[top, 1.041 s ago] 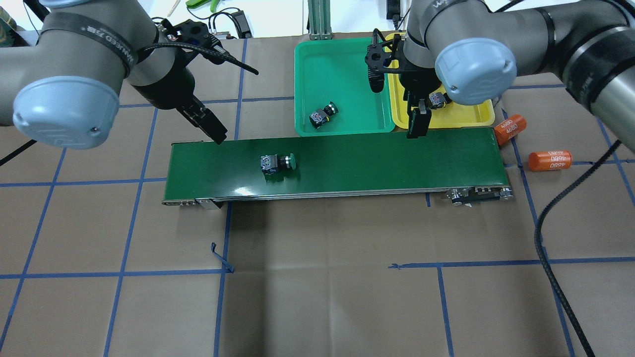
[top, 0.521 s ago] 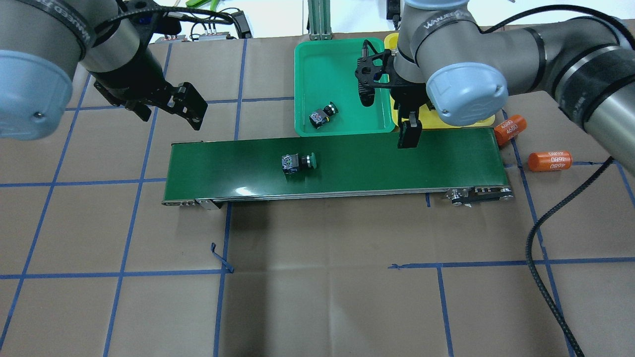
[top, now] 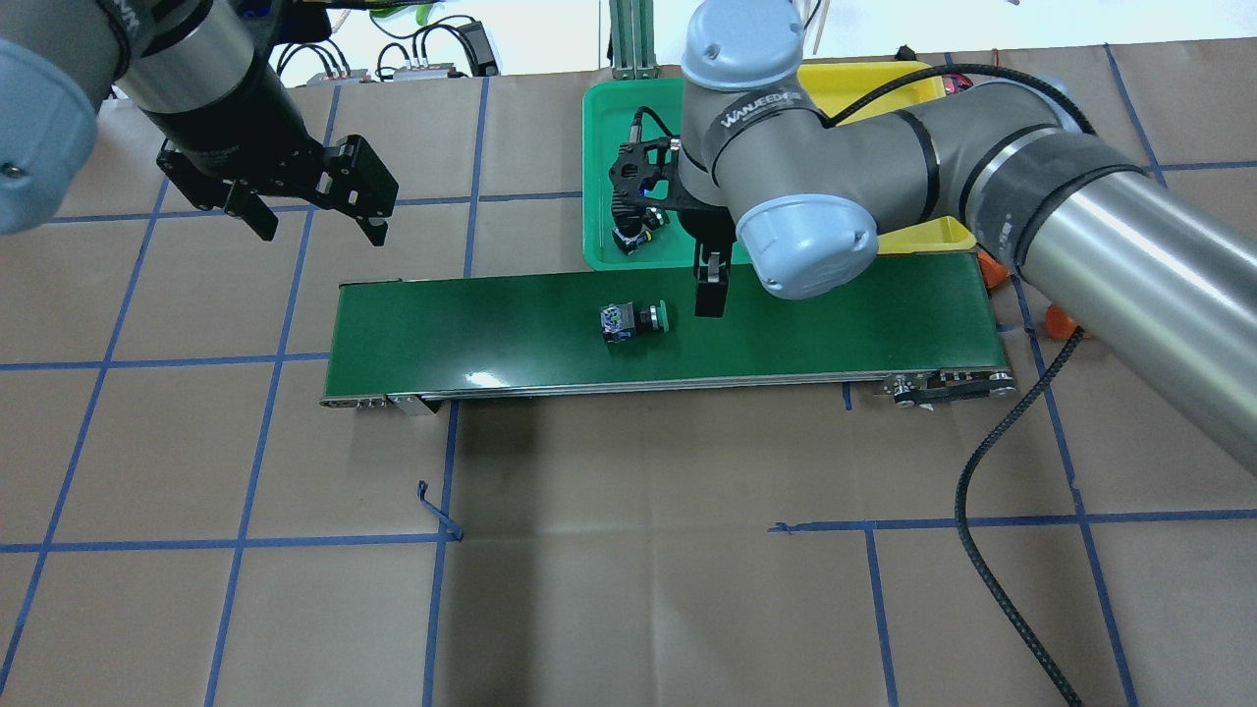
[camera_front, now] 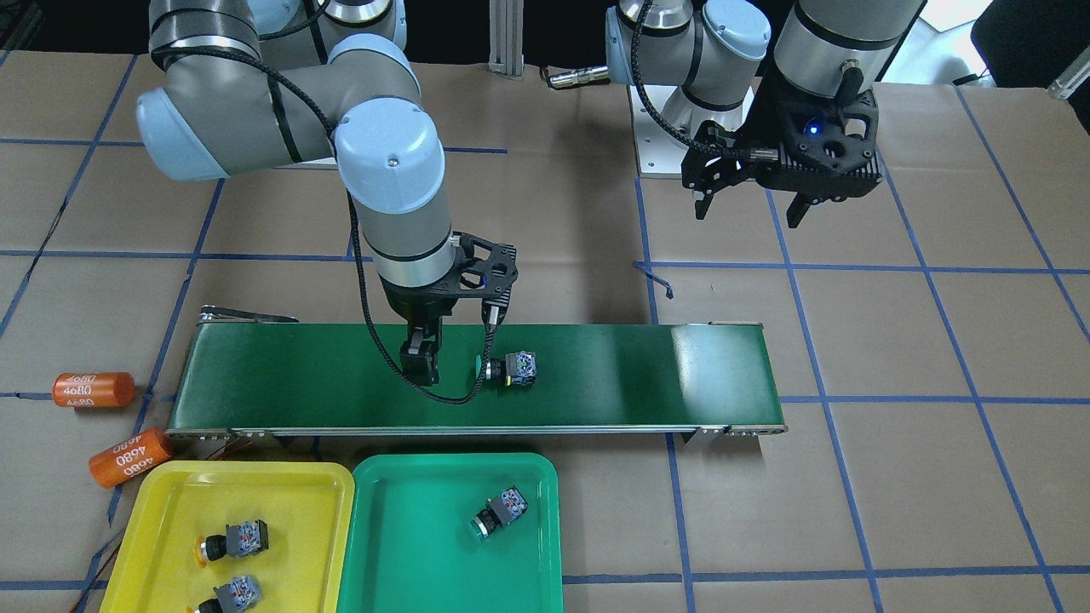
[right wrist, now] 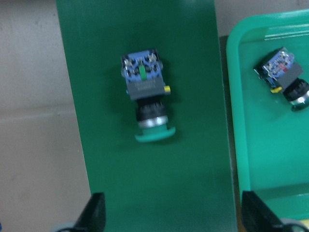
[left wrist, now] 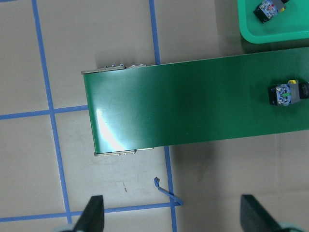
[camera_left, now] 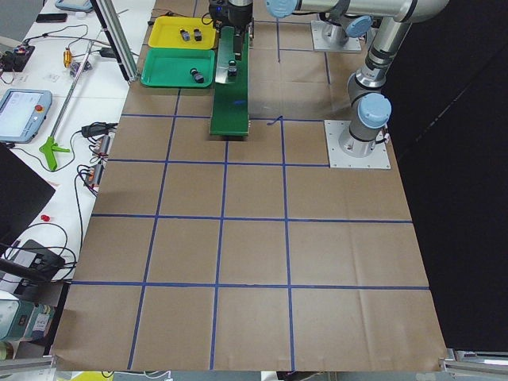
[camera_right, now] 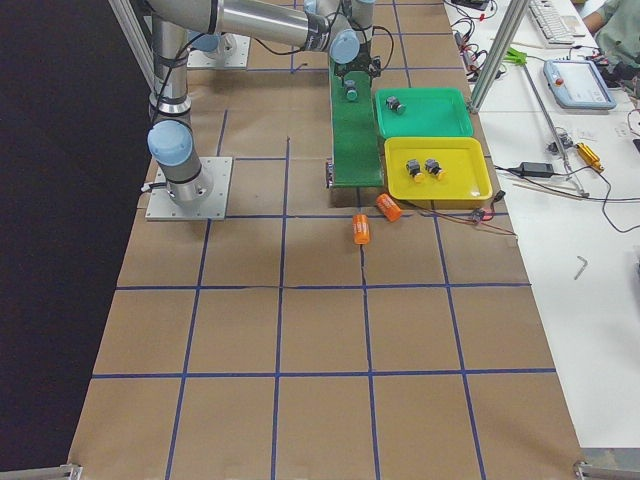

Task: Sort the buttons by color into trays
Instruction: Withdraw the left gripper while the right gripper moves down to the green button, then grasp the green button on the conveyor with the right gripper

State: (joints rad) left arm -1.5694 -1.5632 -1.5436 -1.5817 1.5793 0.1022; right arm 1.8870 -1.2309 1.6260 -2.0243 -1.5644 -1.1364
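over conveyor belt (top: pixel 491 324), right tool (right wrist: pixel 174 220) spreads wide, empty (left tool (top: pixel 322 234) too), near green button (top: pixel 633 321).

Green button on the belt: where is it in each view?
Front-facing: green button, middle of belt.
Overhead: green button mid-belt.
Exterior left: green button tiny, on belt.
Exterior right: green button tiny, on belt.
Left wrist: green button at right edge.
Right wrist: green button upper centre.
Shared landmark: green tray beside the belt.

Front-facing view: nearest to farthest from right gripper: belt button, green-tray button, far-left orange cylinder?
From the right gripper:
1. Green-capped black button, on dark-green belt, beside it.
2. Green-capped button, in green plastic tray.
3. Orange "4680" cylinder, off the belt's end.
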